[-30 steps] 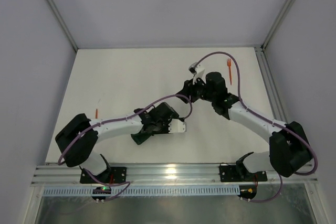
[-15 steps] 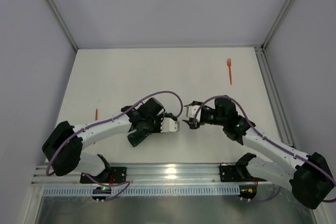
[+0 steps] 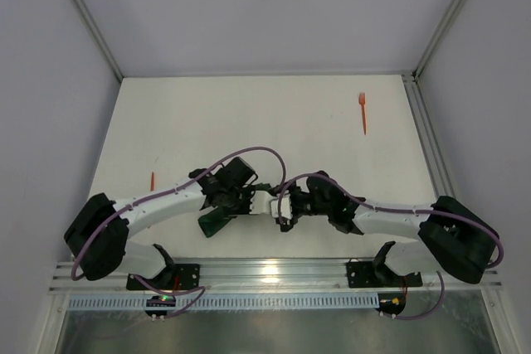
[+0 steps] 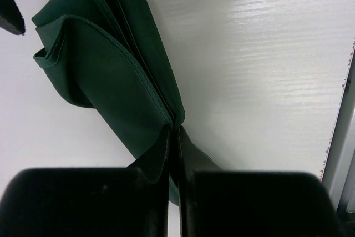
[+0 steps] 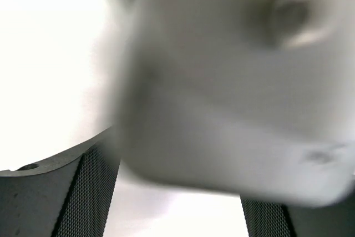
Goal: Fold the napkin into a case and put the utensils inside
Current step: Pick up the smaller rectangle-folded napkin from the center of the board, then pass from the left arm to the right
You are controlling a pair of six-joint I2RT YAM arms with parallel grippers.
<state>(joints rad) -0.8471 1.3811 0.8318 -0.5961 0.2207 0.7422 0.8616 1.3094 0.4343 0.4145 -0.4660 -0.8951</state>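
The folding is partly done and the filling has not begun. The napkin (image 4: 111, 76) is no longer a flat square: in the left wrist view it lies gathered into several layers, a long narrow dark green band with hemmed edges stacked along one side and a looser flap bulging at the far end. It sits on the table (image 3: 249, 122) near the front edge, a little left of centre. It does not look like a finished case (the layers gape and no clean pocket shows), so I judge that at least one more fold or some tidying is left.

The left tool (image 4: 173, 131) is pinched tight on the near end of the cloth, its two fingers pressed together with the fabric between them. The right tool (image 3: 286, 209) is just beside it at the centre, spread wide and holding nothing. Its own camera is filled by a blurred pale shape very close to the lens, probably part of the left arm, with its fingers far apart at either side.

Both utensils lie well apart from the napkin. The orange fork (image 3: 362, 113) is at the far right of the table and the other orange piece (image 3: 153, 180) at the left edge. Fetching each and sliding it into the pouch is all yet to do
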